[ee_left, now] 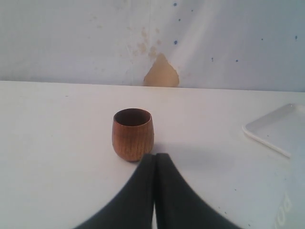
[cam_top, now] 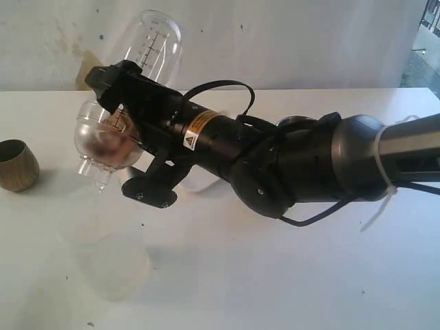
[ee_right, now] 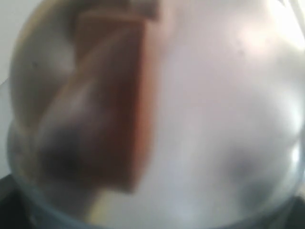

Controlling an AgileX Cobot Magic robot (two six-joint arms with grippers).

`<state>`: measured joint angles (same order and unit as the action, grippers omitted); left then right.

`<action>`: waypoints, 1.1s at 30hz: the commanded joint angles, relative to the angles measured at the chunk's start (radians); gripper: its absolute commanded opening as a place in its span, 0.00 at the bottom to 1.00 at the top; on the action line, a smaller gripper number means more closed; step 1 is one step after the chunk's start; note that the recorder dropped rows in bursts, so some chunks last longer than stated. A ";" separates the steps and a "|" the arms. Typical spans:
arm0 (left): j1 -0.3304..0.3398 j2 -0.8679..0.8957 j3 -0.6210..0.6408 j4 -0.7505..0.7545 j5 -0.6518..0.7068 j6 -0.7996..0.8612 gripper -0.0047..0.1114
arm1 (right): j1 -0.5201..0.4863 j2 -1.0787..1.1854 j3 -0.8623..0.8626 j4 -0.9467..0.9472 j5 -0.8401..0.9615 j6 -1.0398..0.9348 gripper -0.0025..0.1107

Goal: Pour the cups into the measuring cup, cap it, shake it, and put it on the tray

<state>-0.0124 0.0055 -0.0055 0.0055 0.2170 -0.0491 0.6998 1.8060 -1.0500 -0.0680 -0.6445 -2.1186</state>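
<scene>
At the left edge of the exterior frame the wooden cup stands upright on the table, apart from everything else. The left wrist view shows it just ahead of the left gripper, whose fingers are pressed together with nothing between them. The tray lies on the table well apart from that cup.

In the upper left of the exterior frame the measuring cup is off the table. It is tipped so that its dome cap points down and to the left, and brownish contents have gathered inside the cap. Below it, at lower left, a frosted cup stands on the table.

The right gripper reaches in from the right edge, its fingers clamped on the measuring cup about where cap meets wall. The right wrist view is only a blur of clear plastic and brown.

The vessel looks light, stiff and smooth-walled, so probably slippery, and its load will shift as it tilts. The cap seam is likely the weak point. A firm hold on the straight wall just beside the seam seems best, without bowing the thin plastic. It will probably stand only on its flat base, not on the dome.
</scene>
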 commanded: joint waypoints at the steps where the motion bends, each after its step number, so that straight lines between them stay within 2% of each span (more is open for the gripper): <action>1: 0.002 -0.006 0.005 0.002 -0.007 0.003 0.04 | -0.006 -0.010 -0.013 -0.018 -0.062 -0.014 0.02; 33: 0.002 -0.006 0.005 0.002 -0.007 0.003 0.04 | -0.006 -0.012 -0.007 -0.061 -0.032 -0.014 0.02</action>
<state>-0.0124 0.0055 -0.0055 0.0055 0.2170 -0.0491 0.6998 1.8060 -1.0500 -0.1328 -0.6490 -2.1186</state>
